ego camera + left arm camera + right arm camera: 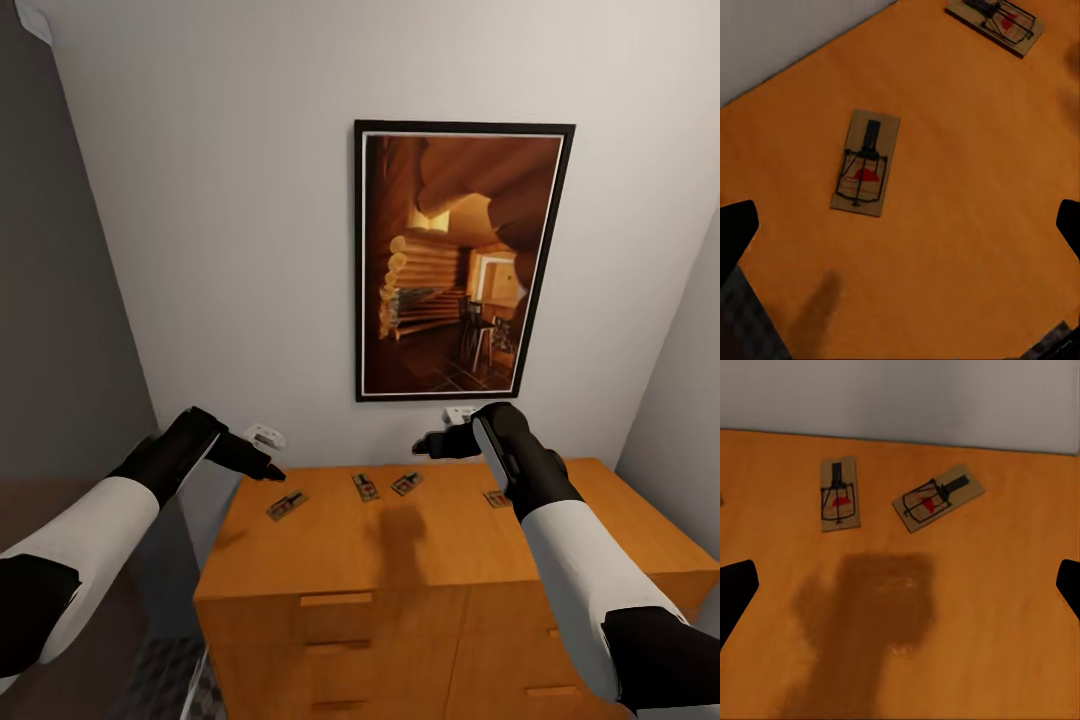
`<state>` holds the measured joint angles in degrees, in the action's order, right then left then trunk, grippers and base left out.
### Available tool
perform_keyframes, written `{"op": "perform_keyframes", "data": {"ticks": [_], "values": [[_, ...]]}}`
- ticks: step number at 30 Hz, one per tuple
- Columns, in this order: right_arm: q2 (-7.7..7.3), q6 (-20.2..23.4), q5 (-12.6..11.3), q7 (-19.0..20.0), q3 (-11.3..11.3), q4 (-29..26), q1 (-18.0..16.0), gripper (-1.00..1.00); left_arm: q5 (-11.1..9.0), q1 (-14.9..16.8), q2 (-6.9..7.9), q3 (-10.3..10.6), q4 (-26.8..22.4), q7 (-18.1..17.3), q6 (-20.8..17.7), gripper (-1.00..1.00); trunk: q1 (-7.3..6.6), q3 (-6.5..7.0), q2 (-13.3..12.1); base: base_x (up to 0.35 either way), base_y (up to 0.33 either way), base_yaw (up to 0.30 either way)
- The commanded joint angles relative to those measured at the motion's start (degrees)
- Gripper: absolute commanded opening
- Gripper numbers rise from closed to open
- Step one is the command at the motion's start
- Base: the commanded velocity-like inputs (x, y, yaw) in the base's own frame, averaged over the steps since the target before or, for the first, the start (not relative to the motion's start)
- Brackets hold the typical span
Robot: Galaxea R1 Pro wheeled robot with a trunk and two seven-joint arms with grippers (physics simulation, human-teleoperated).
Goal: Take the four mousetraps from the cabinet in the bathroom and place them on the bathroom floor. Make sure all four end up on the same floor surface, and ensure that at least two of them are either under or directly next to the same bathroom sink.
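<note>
In the head view a wide orange-brown wooden cabinet [400,560] with a flat top and bar-handled drawer fronts fills the lower centre of the frame, set against a white wall. Four small flat tan mousetraps with dark metal parts lie on its top in a loose row near the back edge: the leftmost mousetrap [287,505] toward the left of the top, a second mousetrap [365,487] and a third mousetrap [406,484] near the middle, and a fourth mousetrap [497,497] at the right, just beside the right forearm. A tall dark-framed picture [460,260] of a timber interior hangs on the wall in the upper centre right.

The black left gripper [262,464] hovers at the cabinet's back left corner, above the top. Its fingertips sit at the two side edges of the left wrist view, spread wide, with nothing between them but the leftmost mousetrap [866,162] lying on the wood below. The black right gripper [430,445] hangs above the middle traps, likewise spread wide and empty, over two mousetraps [839,493] [937,497]
</note>
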<state>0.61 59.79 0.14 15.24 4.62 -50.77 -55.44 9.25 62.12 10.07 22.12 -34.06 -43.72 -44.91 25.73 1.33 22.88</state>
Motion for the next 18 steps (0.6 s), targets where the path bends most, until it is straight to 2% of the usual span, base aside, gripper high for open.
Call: {"op": "perform_keyframes", "data": {"ticks": [1,6,10,18], "values": [[0.0,0.2,0.0,0.1,0.0,0.0,0.0,1.0,0.6,0.0,0.04,0.1,-0.1,-0.5,0.0,1.0,0.06,-0.03,0.0,0.31,0.0,0.0],[0.0,0.2,0.0,0.1,0.0,0.0,0.0,1.0,0.6,0.0,0.04,0.1,-0.1,-0.5,0.0,1.0,0.06,-0.03,0.0,0.318,0.0,0.0],[0.0,0.2,0.0,0.1,0.0,0.0,0.0,1.0,0.6,0.0,0.04,0.1,-0.1,-0.5,0.0,1.0,0.06,-0.03,0.0,0.205,0.0,0.0],[0.0,0.2,0.0,0.1,0.0,0.0,0.0,1.0,0.6,0.0,0.04,0.1,-0.1,-0.5,0.0,1.0,0.06,-0.03,0.0,0.043,0.0,0.0]]}}
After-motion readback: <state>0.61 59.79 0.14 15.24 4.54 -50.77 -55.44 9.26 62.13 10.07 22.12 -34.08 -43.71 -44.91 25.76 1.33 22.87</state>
